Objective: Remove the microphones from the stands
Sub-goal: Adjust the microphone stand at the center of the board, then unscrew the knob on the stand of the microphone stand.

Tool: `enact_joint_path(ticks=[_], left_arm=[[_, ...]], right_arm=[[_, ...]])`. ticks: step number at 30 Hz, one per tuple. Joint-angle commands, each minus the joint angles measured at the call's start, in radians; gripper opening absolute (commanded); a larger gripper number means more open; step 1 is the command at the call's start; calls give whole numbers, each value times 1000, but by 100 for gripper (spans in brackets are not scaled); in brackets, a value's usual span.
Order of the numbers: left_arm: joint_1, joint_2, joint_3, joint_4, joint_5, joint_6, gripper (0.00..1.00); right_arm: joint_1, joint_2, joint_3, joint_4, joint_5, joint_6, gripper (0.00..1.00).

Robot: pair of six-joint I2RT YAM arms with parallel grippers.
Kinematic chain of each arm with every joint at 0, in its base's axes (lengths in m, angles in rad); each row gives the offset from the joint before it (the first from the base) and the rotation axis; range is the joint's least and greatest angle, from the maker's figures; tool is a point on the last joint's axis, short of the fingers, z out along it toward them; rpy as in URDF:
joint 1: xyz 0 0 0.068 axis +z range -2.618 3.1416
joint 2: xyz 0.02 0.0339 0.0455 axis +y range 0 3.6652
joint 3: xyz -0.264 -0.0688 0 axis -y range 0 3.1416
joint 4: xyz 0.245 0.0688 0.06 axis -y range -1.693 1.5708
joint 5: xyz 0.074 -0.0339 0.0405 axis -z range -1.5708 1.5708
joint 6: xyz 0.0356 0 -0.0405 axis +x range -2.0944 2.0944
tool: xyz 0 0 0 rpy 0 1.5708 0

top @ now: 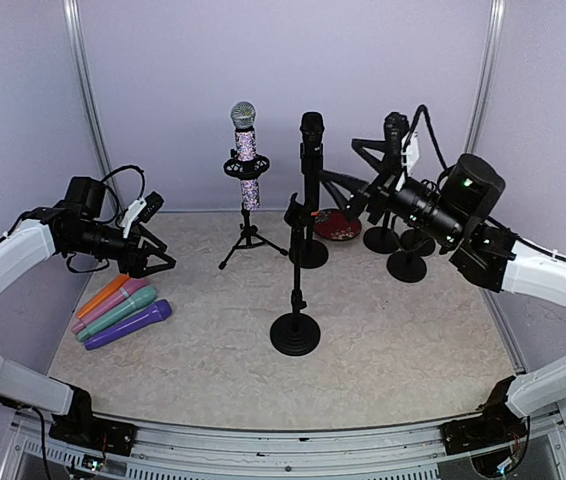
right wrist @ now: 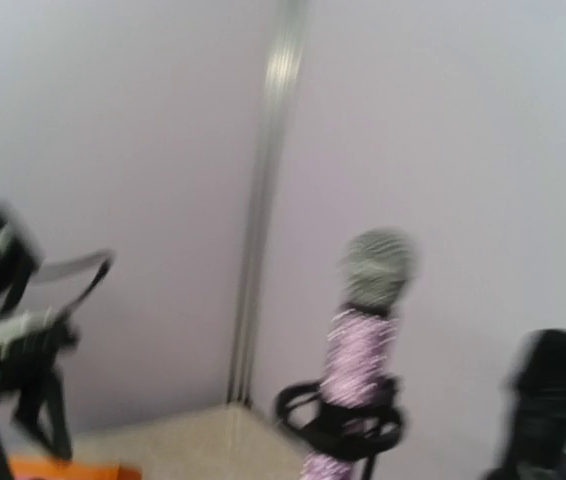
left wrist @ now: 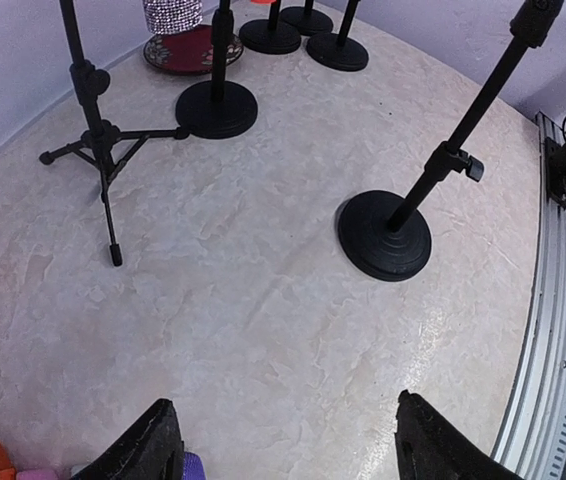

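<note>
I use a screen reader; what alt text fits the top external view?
A sparkly microphone sits in a tripod stand at the back of a table, an empty black stand in front. Four coloured microphones lie at left by the open left gripper; the right gripper reaches among stands at right.

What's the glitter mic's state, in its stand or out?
In, and upright. The glitter microphone sits held at the top of the tripod stand, silver head up. Both the top and right wrist views show this.
</note>
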Motion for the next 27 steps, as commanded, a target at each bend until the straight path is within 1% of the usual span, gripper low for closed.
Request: enact_joint_path(ticks=[1,3,4,7,8,10,11,12,15,17,22,27], left_arm=[[11,-41,17,26,-44,-21,72],[26,-53,20,27,-60,-24,74],[32,-58,22,27,-72,-29,75],[59,-68,33,20,-108,-28,76],[70,-70,36,18,-115,-29,77],[89,-72,37,13,-118,-22,77],[95,-73,38,10,-117,-16,77],[100,-73,40,9,-119,-11,77],[99,-77,38,13,-120,-6,77],[99,-78,37,17,-116,-3,77],[100,-77,29,22,-106,-6,76],[99,-76,23,17,-98,-2,76]], right_arm=[[-24,-134,5,-144,176,265,100],[-25,-156,-1,-204,106,316,100],[-25,-164,-3,-247,107,370,100],[-25,-176,-23,-428,132,562,90],[-25,-181,-44,-498,133,657,86],[-26,-185,-95,-575,102,776,83],[-26,-189,-128,-584,74,837,81],[-26,-191,-173,-571,36,907,80],[-25,-167,-318,-406,-135,1104,77],[-25,-109,-367,-319,-206,1175,76],[-7,81,-346,-188,-287,1220,73],[28,226,-267,-167,-289,1234,66]])
